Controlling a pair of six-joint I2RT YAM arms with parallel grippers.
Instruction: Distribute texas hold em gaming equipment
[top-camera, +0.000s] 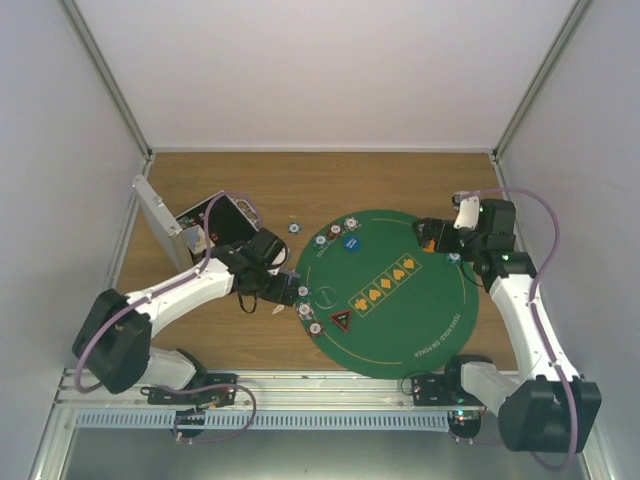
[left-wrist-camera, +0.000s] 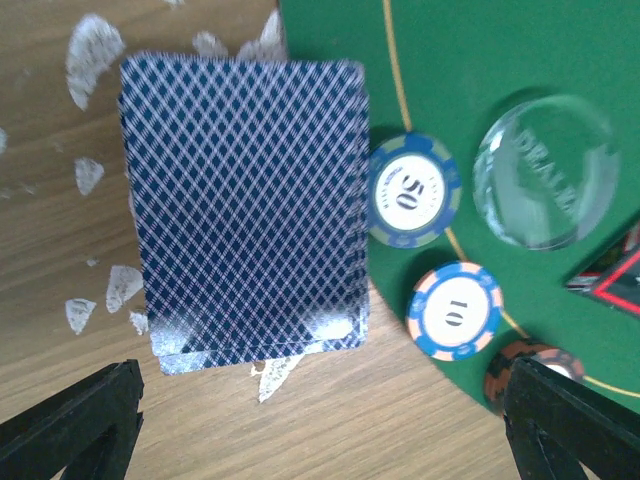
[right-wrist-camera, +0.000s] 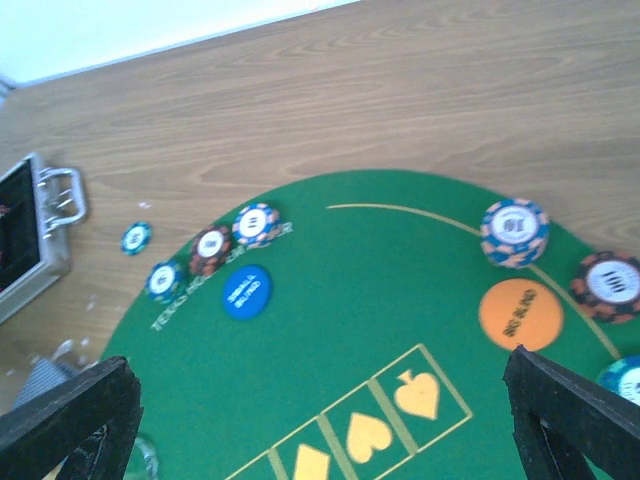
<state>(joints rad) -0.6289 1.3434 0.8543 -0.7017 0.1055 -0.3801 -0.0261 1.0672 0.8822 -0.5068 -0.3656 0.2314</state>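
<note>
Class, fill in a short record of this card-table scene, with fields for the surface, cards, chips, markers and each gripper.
Surface: round green mat on a wooden table
Cards: face-down deck on the wood, beside the mat's edge
Chips: 50 chip and 10 chip at the mat's edge, next to the deck
Markers: blue token and orange token, both on the mat
Left gripper: open, empty, near the deck
Right gripper: open, empty, above the mat
</note>
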